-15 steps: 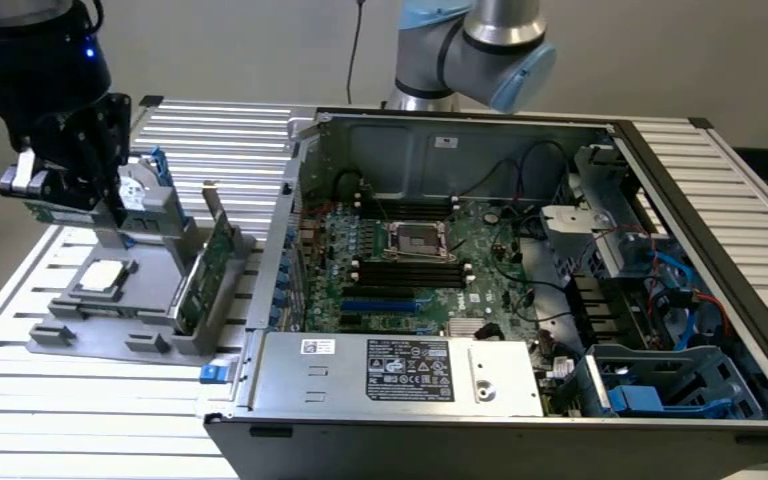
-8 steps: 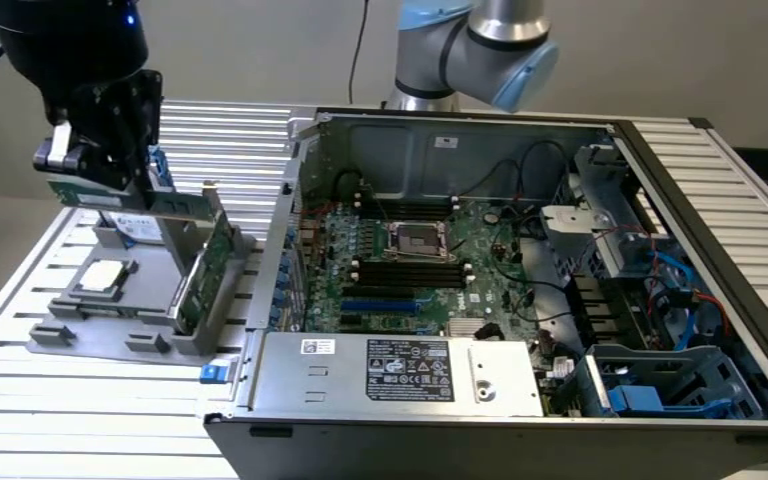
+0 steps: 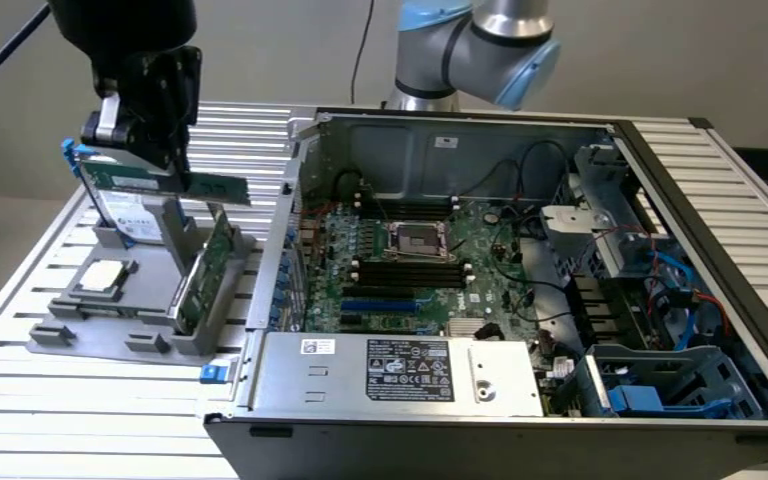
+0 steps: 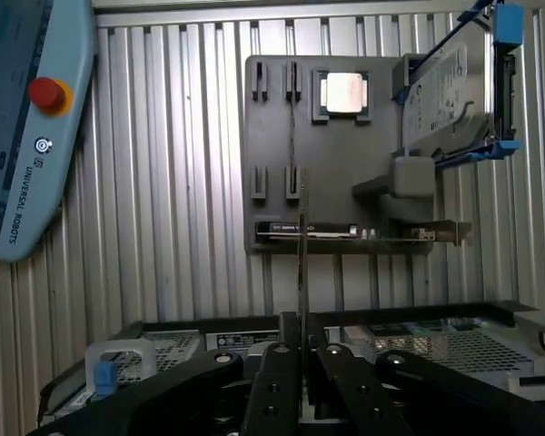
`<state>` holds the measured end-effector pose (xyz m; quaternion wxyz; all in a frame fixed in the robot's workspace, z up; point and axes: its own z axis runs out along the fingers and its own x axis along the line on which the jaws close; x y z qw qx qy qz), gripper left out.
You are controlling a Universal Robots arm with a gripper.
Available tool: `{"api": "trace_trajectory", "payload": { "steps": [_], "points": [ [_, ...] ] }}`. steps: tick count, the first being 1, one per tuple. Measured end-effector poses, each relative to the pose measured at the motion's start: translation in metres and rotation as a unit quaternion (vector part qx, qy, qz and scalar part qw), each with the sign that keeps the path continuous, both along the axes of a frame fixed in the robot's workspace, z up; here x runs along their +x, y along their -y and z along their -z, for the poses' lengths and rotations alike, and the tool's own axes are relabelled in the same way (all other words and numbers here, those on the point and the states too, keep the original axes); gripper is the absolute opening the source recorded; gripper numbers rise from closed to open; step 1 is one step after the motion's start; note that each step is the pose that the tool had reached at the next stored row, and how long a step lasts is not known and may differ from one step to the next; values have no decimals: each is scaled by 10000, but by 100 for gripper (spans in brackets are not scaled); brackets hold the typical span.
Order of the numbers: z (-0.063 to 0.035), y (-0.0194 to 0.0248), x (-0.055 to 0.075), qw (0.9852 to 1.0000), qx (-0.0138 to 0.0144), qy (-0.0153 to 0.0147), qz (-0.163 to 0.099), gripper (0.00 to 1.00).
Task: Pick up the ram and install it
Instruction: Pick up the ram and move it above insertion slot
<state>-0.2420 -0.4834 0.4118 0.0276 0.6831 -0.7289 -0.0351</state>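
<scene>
The black gripper (image 3: 168,160) is clamped on the ram (image 3: 220,187), a slim, flat green board. It is held between the fingers, clear above the matte grey holder (image 3: 84,342) below, over the ribbed metal table (image 3: 37,400).

This looks like a robotics lab set up for computer assembly. An open computer case (image 3: 424,150), its circuit board and cables bare, lies on a ribbed metal table (image 3: 37,400). A robot arm (image 3: 484,45) rises behind the case. To the exterior view's left of the case, a grey holder (image 3: 91,345) keeps a processor chip (image 3: 101,276), a hard drive (image 3: 131,215) and an expansion card (image 3: 211,270). Above the holder, the gripper (image 3: 171,165) grips a memory stick (image 3: 217,186). Apart from the case, near the holder, lies a control tablet (image 4: 18,136) with a red stop button (image 4: 47,94).
</scene>
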Motion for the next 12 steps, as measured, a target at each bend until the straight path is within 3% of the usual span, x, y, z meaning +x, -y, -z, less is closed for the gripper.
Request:
{"api": "trace_trajectory", "payload": {
  "steps": [12],
  "points": [
    [-132,-13,545,10000,12,-7,0,14]
  ]
}}
